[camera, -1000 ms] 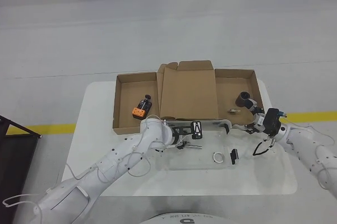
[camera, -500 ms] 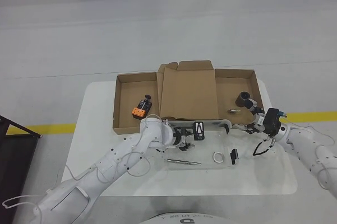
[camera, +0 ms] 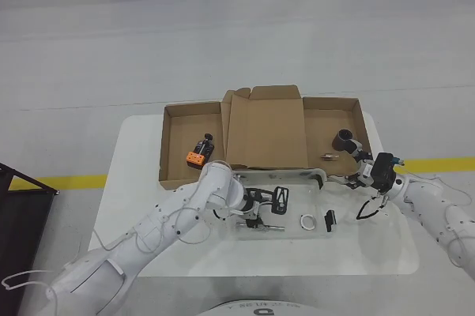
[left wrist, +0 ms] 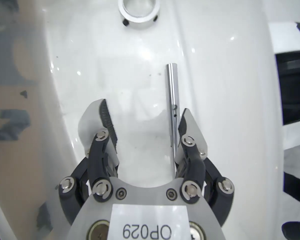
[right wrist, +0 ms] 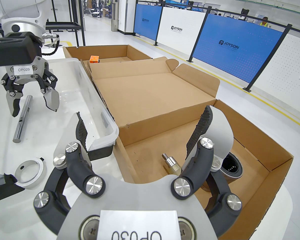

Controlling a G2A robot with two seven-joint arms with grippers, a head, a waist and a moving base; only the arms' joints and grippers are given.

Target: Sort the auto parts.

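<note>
A slim metal rod (left wrist: 172, 93) (camera: 261, 227) lies on the floor of the clear plastic tray (camera: 300, 171). My left gripper (left wrist: 143, 111) (camera: 254, 218) hangs open over the rod's end, pointing down; the rod runs just inside one of its fingers (left wrist: 187, 126). In the right wrist view the same left gripper (right wrist: 32, 107) straddles the far end of the rod (right wrist: 22, 119). A metal ring (left wrist: 139, 3) (camera: 307, 222) and a black part (camera: 329, 220) lie farther along the tray. My right gripper (right wrist: 143, 116) (camera: 354, 179) stands open and empty over the tray's corner beside the box.
Behind the tray stands a three-part cardboard box (camera: 265, 130). Its left bay holds an orange-and-black part (camera: 199, 152). Its right bay holds a dark cylinder (right wrist: 231, 167) and a small bolt (right wrist: 171, 163). The white table (camera: 142, 237) continues to the left of the tray.
The rod now lies nearer the tray's front than one second ago. My left gripper has turned and moved sideways over it. The right arm has kept still.
</note>
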